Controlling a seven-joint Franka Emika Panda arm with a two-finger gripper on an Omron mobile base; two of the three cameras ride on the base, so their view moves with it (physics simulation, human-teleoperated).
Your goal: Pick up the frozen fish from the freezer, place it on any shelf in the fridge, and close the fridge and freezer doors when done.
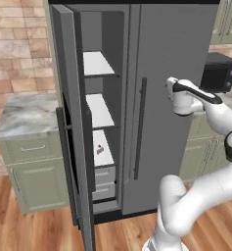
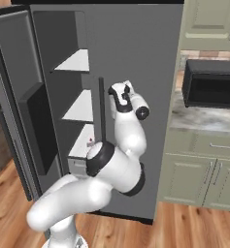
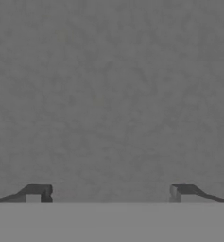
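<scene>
A: Frozen fish — cannot pick it out. On the lowest white board in the freezer [image 1: 100, 122] sits a small red-and-white item [image 1: 99, 148]; no dark lump is clear enough to call.

B: Tool?

A: Tool [image 3: 108, 193] spread wide, nothing between its tips. In the hand view the two dark fingertips [image 3: 38, 191] stand far apart at 6 o'clock, and flat grey fills everything ahead of them. Holding nothing.

B: What is that grey?

A: The fridge door [image 1: 174, 88], shut. In the left base view the hand [image 1: 178, 93] sits against that plain slab, at 3 o'clock from its vertical bar handle [image 1: 139, 127]. The right base view has the hand just beside the same handle [image 2: 101, 111].

B: Freezer side?

A: Freezer door [image 1: 71, 122] swung open, edge toward the camera at 9 o'clock from the handle. The right base view shows its inner face with a dark block [image 2: 36, 126] standing out. Three narrow white shelves [image 1: 97, 63] are stacked inside, grey drawers [image 1: 104, 182] below them.

B: Around the unit?

A: Marble surface [image 1: 24, 115] on pale green cabinets at 9 o'clock, brick wall behind. At 3 o'clock, a black microwave [image 2: 211, 85] on another surface. Wood floor [image 1: 34, 230] below.
</scene>
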